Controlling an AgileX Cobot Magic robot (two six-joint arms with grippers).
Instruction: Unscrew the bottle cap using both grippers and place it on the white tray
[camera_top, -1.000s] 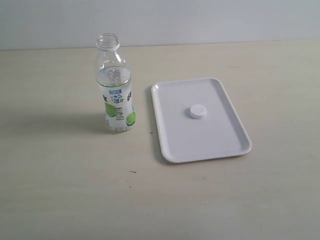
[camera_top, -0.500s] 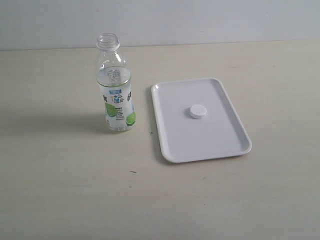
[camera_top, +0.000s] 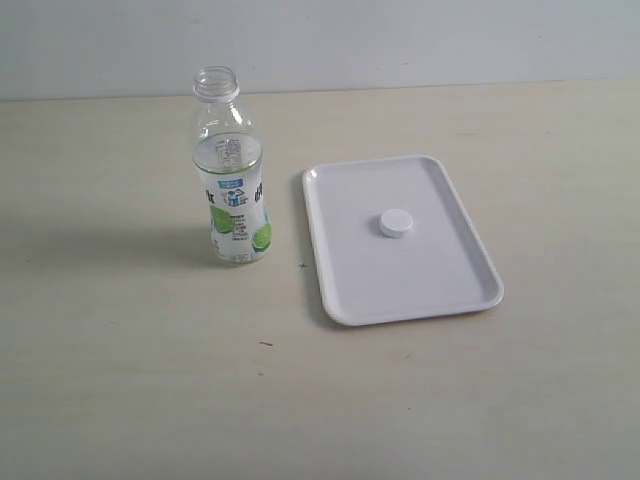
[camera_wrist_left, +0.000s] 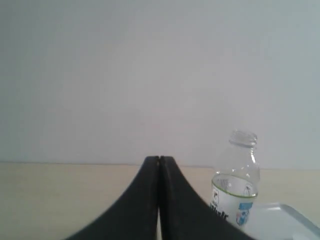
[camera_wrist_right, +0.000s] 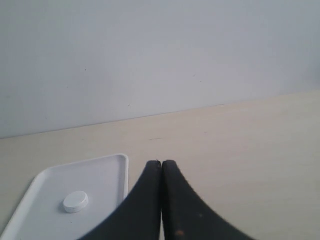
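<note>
The clear bottle (camera_top: 232, 170) with its lime label stands upright and uncapped on the table, left of the white tray (camera_top: 440, 285). The white bottle cap (camera_top: 396, 224) lies flat near the tray's middle. Neither gripper appears in the exterior view. In the left wrist view my left gripper (camera_wrist_left: 159, 161) is shut and empty, well back from the bottle (camera_wrist_left: 236, 185), with a corner of the tray (camera_wrist_left: 285, 212) beside it. In the right wrist view my right gripper (camera_wrist_right: 161, 163) is shut and empty, away from the tray (camera_wrist_right: 107, 172) and the cap (camera_wrist_right: 76, 202).
A pale wooden table (camera_top: 120, 380) carries everything, and a plain light wall (camera_top: 400, 40) rises behind its far edge. Small dark specks (camera_top: 265, 344) mark the tabletop in front of the bottle.
</note>
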